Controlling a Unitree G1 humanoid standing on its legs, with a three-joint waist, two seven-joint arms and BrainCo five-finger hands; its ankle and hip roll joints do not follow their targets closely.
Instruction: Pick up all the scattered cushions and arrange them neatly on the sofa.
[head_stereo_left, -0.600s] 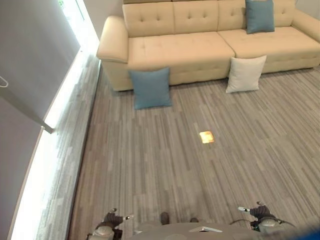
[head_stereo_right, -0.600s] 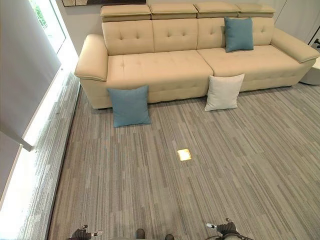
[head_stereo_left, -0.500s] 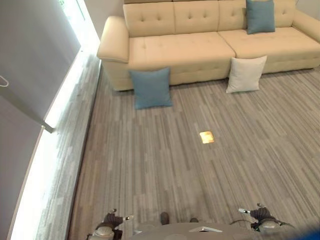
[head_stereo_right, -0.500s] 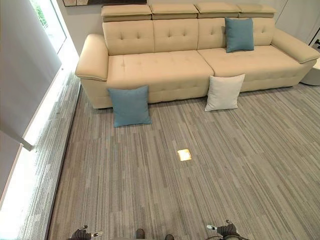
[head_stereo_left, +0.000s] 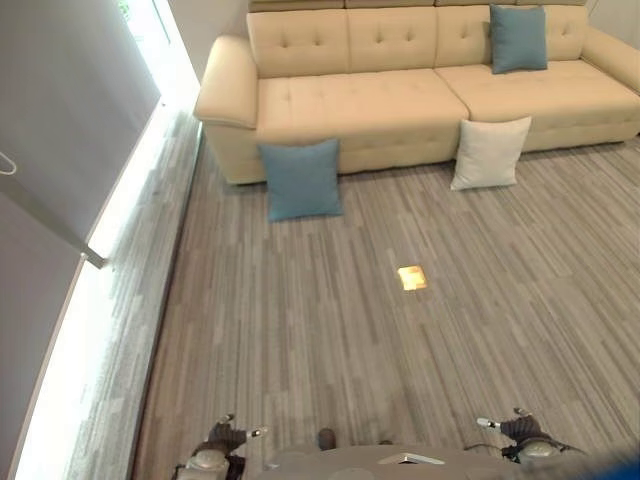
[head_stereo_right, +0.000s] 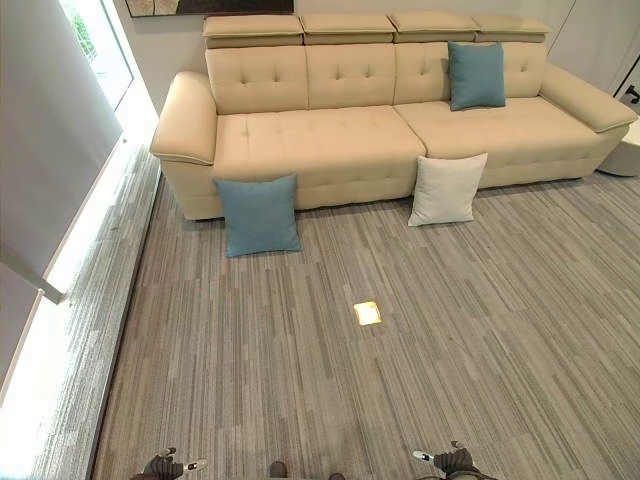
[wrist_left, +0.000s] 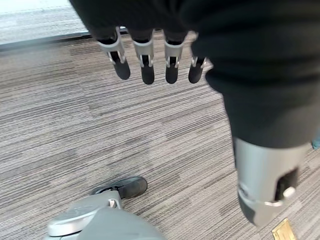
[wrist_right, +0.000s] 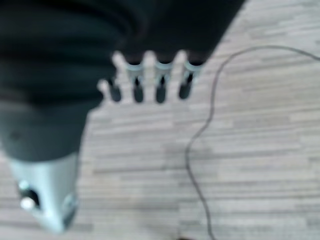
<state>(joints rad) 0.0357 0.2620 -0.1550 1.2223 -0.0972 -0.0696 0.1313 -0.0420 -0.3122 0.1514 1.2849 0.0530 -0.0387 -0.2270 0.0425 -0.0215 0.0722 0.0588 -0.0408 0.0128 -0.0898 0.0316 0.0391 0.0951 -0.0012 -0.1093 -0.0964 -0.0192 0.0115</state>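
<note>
- Blue cushion (head_stereo_right: 258, 215) stands on the floor (head_stereo_right: 300, 370), leaning against the sofa (head_stereo_right: 330, 135) front near its left arm; white cushion (head_stereo_right: 446, 189) leans mid-front; a second blue one (head_stereo_right: 476, 75) already sits against the backrest.
- Left hand (wrist_left: 150, 60) and right hand (wrist_right: 147, 82) hang low, fingers relaxed, holding nothing.
- You're at the approach step: walk in, then grasp the nearest floor cushion.
</note>
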